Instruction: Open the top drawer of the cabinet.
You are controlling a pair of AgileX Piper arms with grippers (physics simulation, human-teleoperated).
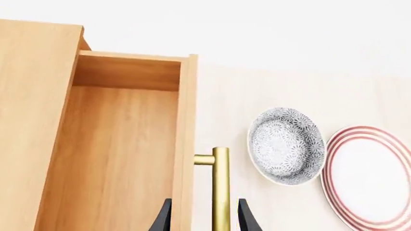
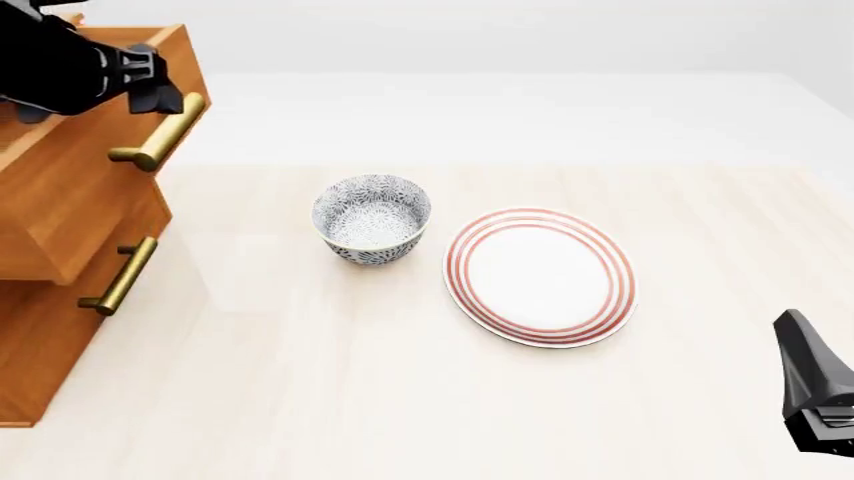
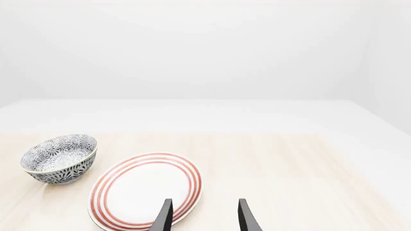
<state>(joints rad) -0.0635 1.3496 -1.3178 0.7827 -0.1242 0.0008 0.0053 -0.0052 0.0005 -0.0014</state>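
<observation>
The cabinet (image 2: 40, 350) stands at the table's left edge. Its top drawer (image 2: 74, 200) juts out toward the table's middle, and the left wrist view looks down into the bare wooden inside of the top drawer (image 1: 122, 154). My left gripper (image 2: 158, 95) sits at the upper end of the drawer's brass handle (image 2: 160, 130). In the wrist view the left gripper (image 1: 205, 212) is open, its dark fingers on either side of the brass handle (image 1: 220, 192) with gaps showing. My right gripper (image 2: 801, 345) hangs open and empty at the near right, seen as the right gripper (image 3: 205, 214).
A patterned grey bowl (image 2: 371, 218) sits mid-table beside a red-ringed white plate (image 2: 541, 275). A lower drawer's brass handle (image 2: 120, 275) sticks out below the top one. The bowl (image 3: 59, 159) and plate (image 3: 146, 190) lie ahead of my right gripper.
</observation>
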